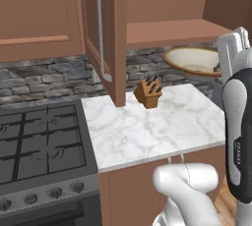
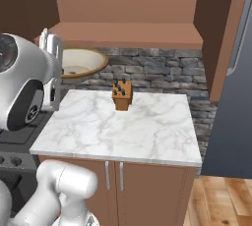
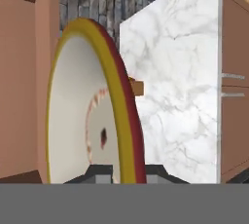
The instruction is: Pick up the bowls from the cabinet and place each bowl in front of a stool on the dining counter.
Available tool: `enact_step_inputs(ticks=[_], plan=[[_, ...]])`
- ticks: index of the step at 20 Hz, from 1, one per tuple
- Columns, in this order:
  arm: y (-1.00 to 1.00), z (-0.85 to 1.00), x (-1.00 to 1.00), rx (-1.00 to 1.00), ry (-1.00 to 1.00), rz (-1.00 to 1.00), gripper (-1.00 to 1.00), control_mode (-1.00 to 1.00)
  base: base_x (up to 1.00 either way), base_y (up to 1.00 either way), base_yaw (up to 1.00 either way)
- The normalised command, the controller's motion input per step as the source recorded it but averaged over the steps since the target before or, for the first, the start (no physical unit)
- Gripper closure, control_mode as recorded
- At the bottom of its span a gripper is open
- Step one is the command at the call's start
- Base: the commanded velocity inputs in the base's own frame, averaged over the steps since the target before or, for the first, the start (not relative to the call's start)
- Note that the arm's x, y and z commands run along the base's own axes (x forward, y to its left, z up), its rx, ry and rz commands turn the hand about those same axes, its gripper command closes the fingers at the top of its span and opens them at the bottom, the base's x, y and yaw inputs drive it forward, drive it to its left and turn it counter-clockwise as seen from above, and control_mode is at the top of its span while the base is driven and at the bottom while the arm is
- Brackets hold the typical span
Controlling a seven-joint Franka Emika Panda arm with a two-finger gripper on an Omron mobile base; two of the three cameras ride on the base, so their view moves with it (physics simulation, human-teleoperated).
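My pincer (image 3: 124,169): shut tight on the rim of the tan bowl (image 1: 193,62) — one tip sits inside the bowl and one outside, right at its edge.
Where the bowl is: up in the air, well out in front of the open shelf of the cabinet (image 1: 106,33) and of the front edge of the little marble desk (image 1: 147,127). It touches nothing but my pincer.
How the bowl looks: round and shallow, pale inside, with a yellow and dark red rim. In the hand view it looks like it stands on its edge, because my hand is turned.
The other bowl: I cannot see it from here.
What could go wrong: I hold the bowl by a thin bit of rim, so I think it could tip or slip out if I swing fast. It hangs well out in front of the shelf and the open door with the long silver handle (image 1: 102,31), so I could bump it there only if I moved back in. If it drops, it could hit the hard floor.
What is left: I think this bowl has a long way to go — it must get to the dining counter, and none of my views show that.
The desk: white and grey marble, short and squarish, on brown wooden doors.
The room: a grey stone wall behind, a black stove (image 1: 42,141) beside the desk, and wooden floor (image 2: 221,200) low down.
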Motion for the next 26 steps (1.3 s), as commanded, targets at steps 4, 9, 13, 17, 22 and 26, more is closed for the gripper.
enact_step_inputs(ticks=[4,9,13,17,22,26], plan=[[-0.06,-0.13,-1.0,0.0,0.06,0.0,1.0,-1.0,0.0,0.0,0.0],[-0.16,-0.3,-1.0,0.0,0.01,0.0,1.0,-1.0,0.0,0.0,0.0],[0.0,0.0,0.0,0.0,0.0,0.0,1.0,1.0,-1.0,-0.56,-0.21],[0.0,0.0,0.0,0.0,0.0,0.0,1.0,1.0,-0.75,-0.19,-0.72],[0.0,0.0,0.0,0.0,0.0,0.0,1.0,1.0,-0.04,0.0,-0.99],[0.0,0.0,0.0,0.0,0.0,0.0,1.0,1.0,0.0,0.0,-1.0]])
